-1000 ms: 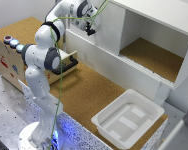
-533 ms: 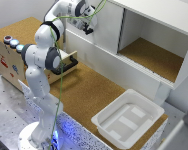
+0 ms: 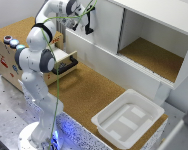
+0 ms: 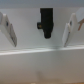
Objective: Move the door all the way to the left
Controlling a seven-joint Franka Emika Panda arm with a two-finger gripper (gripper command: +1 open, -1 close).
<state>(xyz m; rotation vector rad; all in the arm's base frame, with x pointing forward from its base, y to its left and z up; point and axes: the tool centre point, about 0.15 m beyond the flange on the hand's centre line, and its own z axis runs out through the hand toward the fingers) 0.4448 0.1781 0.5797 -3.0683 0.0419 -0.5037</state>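
White cabinet (image 3: 144,60) stands along the far edge of a cork-topped table (image 3: 89,95). The door (image 3: 105,26), a plain white panel, covers the half of the cabinet on the exterior view's left; the half on the exterior view's right stands open, showing a brown cork floor inside. The arm (image 3: 39,60) rises from a white base near the table's front corner and reaches up and over to the cabinet's upper end on the exterior view's left. The gripper (image 3: 87,25) hangs just in front of the door's face, near its outer edge; contact cannot be told from this view. In the wrist view the gripper (image 4: 39,29) faces a flat white surface, its two pale fingers (image 4: 9,29) spread wide apart with nothing between them, and a small dark block shows between them further off. A wooden drawer (image 3: 64,59) with a black handle juts partly open from a wooden box beside the robot. A white plastic bin (image 3: 129,118) rests on the table near its front edge, well apart from the door.
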